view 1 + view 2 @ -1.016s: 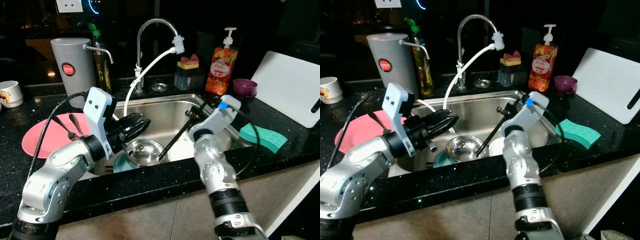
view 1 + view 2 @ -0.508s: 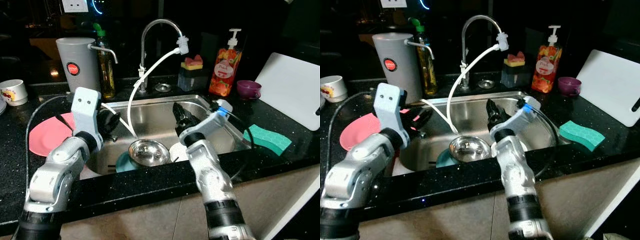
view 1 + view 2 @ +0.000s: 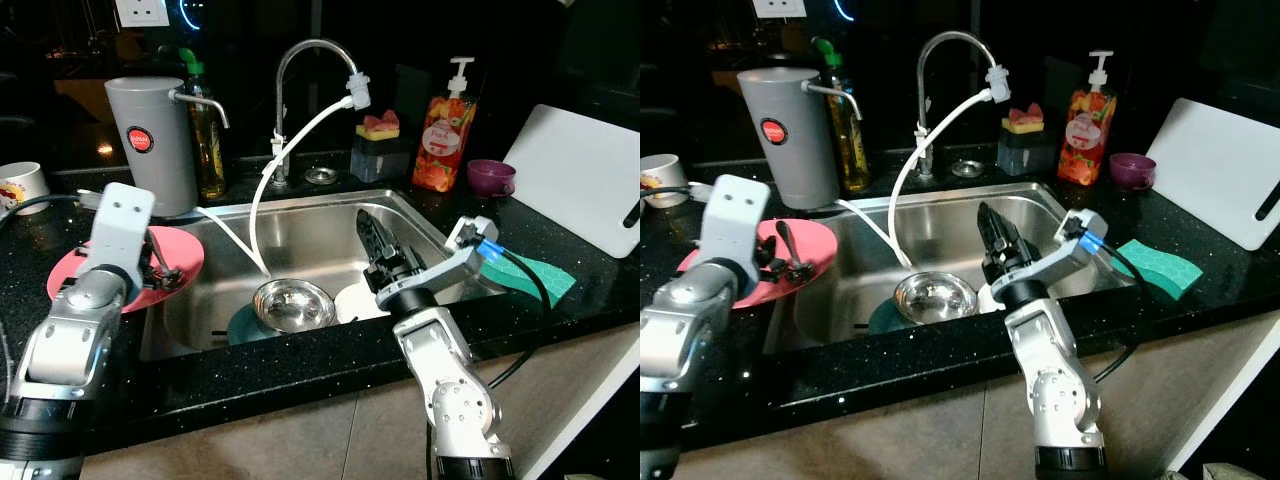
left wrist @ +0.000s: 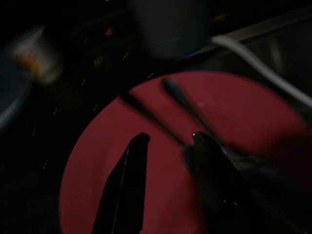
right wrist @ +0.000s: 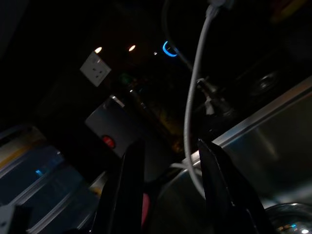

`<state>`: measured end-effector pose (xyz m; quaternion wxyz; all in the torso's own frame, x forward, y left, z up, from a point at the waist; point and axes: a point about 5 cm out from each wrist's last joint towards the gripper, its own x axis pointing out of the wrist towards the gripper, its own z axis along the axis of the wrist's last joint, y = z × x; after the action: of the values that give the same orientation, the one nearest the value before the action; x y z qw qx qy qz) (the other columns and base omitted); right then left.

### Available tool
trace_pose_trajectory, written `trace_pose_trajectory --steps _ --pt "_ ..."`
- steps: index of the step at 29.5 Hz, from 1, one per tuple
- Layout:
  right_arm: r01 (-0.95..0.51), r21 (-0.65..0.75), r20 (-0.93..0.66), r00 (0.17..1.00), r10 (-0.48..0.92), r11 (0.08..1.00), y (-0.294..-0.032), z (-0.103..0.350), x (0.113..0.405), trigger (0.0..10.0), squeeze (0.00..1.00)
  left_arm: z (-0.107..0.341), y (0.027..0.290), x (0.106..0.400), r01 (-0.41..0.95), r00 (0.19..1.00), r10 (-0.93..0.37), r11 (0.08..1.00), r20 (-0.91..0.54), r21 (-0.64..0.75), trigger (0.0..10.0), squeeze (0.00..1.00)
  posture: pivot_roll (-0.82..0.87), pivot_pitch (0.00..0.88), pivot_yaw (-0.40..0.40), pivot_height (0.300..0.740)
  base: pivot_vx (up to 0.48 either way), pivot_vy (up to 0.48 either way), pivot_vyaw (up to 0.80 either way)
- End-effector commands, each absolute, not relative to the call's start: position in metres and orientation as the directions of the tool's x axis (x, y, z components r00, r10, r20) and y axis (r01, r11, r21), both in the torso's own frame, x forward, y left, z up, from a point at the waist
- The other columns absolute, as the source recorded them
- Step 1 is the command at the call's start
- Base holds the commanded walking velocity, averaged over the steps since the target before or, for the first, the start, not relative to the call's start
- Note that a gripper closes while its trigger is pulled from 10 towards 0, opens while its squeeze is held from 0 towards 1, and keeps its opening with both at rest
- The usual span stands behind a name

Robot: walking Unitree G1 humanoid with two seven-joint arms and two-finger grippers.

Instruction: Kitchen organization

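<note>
Round pink plate (image 3: pixel 190 262) with two dark utensils (image 4: pixel 180 105) under open left claw (image 4: pixel 168 141)

white cutting board (image 3: pixel 585 172) | purple cup (image 3: pixel 491 175) | wall socket (image 3: pixel 139 11)

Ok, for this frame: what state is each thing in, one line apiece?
left gripper: open, over the pink plate.
right gripper: open, raised over the sink.
pink plate: on the counter, two utensils on it.
steel bowl: upright in the sink.
faucet: no water visible.
</note>
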<state>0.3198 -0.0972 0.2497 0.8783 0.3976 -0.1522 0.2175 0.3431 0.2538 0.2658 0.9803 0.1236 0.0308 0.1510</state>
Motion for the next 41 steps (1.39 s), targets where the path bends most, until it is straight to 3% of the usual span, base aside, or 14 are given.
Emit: trace_pose_trajectory --steps 1,8,9,10,11,24,41 --pt "-0.517 0.64 0.45 0.852 0.268 0.568 -0.095 0.255 0.317 10.0 0.0 0.261 0.264 0.347 -0.33 0.934 0.349 0.924 -0.073 0.194 10.0 1.0 0.13 0.083 -0.018 0.74 0.0 0.0 0.0" --pt "-0.526 0.637 0.454 0.847 0.276 0.564 -0.093 0.259 0.318 10.0 0.0 0.242 0.277 0.369 -0.387 0.898 0.402 0.915 -0.177 0.115 10.0 1.0 0.13 0.078 -0.026 0.74 0.0 0.0 0.0" --pt "-0.532 0.633 0.458 0.843 0.281 0.563 -0.092 0.261 0.319 10.0 0.0 0.239 0.276 0.378 -0.388 0.894 0.399 0.917 -0.202 0.092 10.0 0.24 0.12 0.074 -0.025 0.74 0.0 0.0 0.0" --pt "-0.532 0.633 0.458 0.843 0.281 0.563 -0.092 0.261 0.319 10.0 0.0 0.239 0.276 0.378 -0.388 0.894 0.399 0.917 -0.202 0.092 10.0 0.24 0.12 0.074 -0.025 0.74 0.0 0.0 0.0" --pt "-0.535 0.629 0.459 0.841 0.285 0.564 -0.092 0.262 0.318 10.0 0.0 0.237 0.275 0.381 -0.388 0.893 0.393 0.919 -0.217 0.068 10.0 0.0 0.12 0.074 -0.025 0.74 0.0 0.0 0.0" --pt "-0.523 0.629 0.469 0.845 0.256 0.575 -0.098 0.264 0.314 10.0 0.0 0.249 0.259 0.405 -0.379 0.902 0.384 0.923 -0.196 0.065 10.0 0.0 0.08 0.069 0.006 0.74 0.0 0.0 0.0" --pt "-0.515 0.641 0.463 0.851 0.248 0.57 -0.102 0.263 0.315 10.0 0.0 0.227 0.262 0.403 -0.471 0.841 0.47 0.88 -0.267 0.066 10.0 0.0 0.08 0.063 0.001 0.74 0.0 0.0 0.0"
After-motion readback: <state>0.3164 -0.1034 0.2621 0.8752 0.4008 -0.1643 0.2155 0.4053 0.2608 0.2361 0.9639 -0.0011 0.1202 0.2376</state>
